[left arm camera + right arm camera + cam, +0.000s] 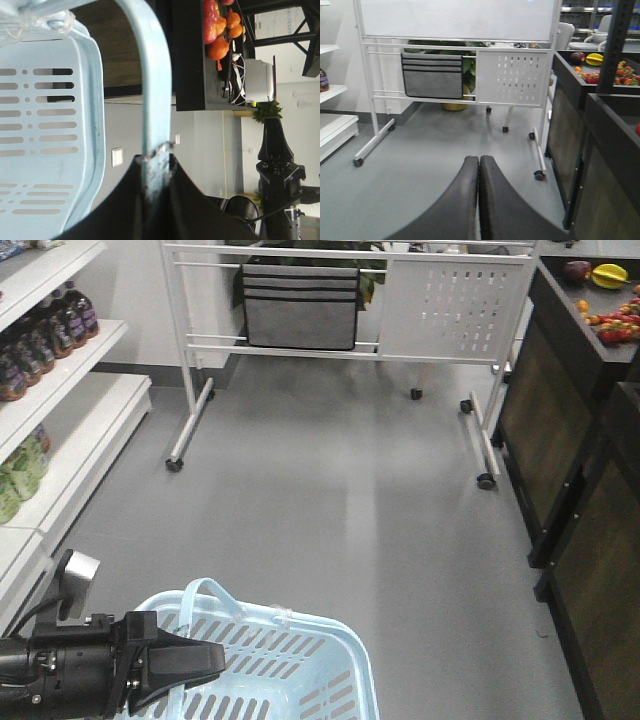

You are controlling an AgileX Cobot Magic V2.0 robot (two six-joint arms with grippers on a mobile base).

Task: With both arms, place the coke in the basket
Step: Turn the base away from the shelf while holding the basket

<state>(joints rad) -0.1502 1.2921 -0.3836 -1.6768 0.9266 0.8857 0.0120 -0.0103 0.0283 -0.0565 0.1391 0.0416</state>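
Note:
The light blue basket (290,665) sits at the bottom of the front view. My left gripper (218,656) reaches in from the bottom left, over its near rim. In the left wrist view my left gripper (158,156) is shut on the basket's blue handle (152,80), with the slotted basket wall (45,130) to the left. My right gripper (479,160) is shut and empty above the grey floor, pointing at the whiteboard stand. It is not in the front view. The coke is out of view.
White shelves on the left hold dark cola bottles (55,325) and green bottles (20,472). A wheeled whiteboard stand (455,310) with a grey pouch (300,305) stands at the back. Black counters with fruit (605,300) line the right. Another black arm (276,167) shows in the left wrist view.

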